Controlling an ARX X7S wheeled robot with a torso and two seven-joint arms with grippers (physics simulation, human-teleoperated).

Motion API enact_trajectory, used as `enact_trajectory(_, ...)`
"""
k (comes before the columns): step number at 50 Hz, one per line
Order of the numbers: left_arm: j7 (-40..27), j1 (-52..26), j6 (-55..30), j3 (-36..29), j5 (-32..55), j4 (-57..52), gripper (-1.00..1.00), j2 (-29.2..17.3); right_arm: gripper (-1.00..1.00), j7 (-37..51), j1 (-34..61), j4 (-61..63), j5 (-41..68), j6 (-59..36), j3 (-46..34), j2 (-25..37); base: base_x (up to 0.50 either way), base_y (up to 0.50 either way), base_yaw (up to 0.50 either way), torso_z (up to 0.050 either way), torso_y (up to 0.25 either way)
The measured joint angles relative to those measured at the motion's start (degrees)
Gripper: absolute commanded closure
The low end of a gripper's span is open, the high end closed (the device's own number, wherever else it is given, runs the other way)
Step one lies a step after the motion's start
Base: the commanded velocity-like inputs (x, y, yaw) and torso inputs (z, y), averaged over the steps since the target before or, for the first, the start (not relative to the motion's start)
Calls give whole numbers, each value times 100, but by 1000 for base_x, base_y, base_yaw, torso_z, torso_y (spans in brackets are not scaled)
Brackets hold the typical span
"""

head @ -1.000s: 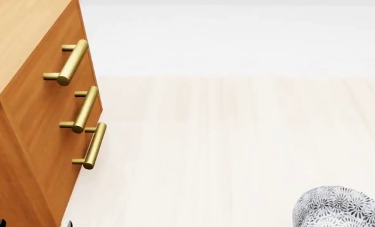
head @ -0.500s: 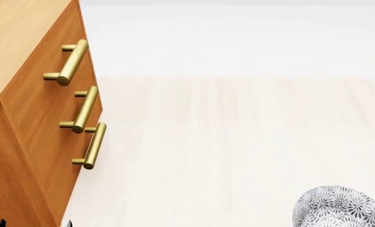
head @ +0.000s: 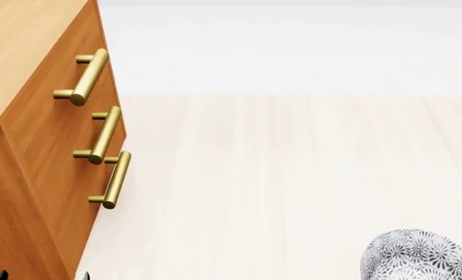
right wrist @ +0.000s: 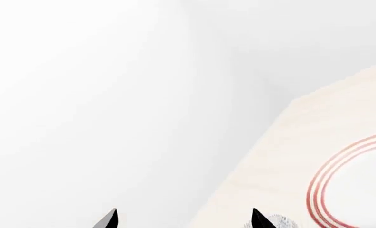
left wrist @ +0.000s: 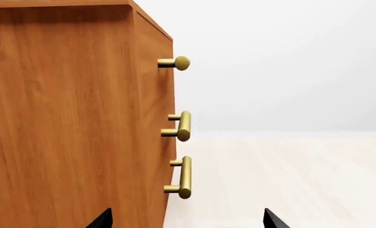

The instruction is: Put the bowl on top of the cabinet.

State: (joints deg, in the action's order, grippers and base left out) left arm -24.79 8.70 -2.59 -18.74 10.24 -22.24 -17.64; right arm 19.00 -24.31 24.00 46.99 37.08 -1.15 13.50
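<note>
The bowl, white with a dense grey-black floral pattern, sits on the pale wooden table at the near right of the head view, cut off by the frame. A sliver of the bowl shows beside one fingertip in the right wrist view. The orange-brown cabinet with a lighter top and three brass handles stands at the left. My left gripper is open, facing the cabinet at its front corner, holding nothing. My right gripper is open and empty, near the table's edge.
A flat white plate with red rings lies on the table beyond the right gripper. The table's corner and edge show in the right wrist view, with a plain white background past them.
</note>
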Motion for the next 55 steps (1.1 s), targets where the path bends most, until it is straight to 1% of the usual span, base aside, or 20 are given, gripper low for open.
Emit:
enact_trajectory(15, -27, -5, 8, -25, 10, 2, -100, -19, -100, 27, 228, -249, 1050, -177, 5, 212, 0, 0, 0, 0, 0)
enact_trajectory(21, -37, -8, 8, -35, 14, 1, -100, -27, -100, -94, 311, -358, 1575, -297, -15, 327, 0, 0, 0, 0, 0)
enact_trajectory(35, -61, -17, 19, -49, 35, 9, -100, -46, -100, 0, 450, -563, 2120, -478, -20, 422, 0, 0, 0, 0, 0)
enact_trajectory(55, -95, -25, 27, -76, 62, 12, -100, -77, -100, 200, 539, -724, 2486, -610, 30, 484, 0, 0, 0, 0, 0)
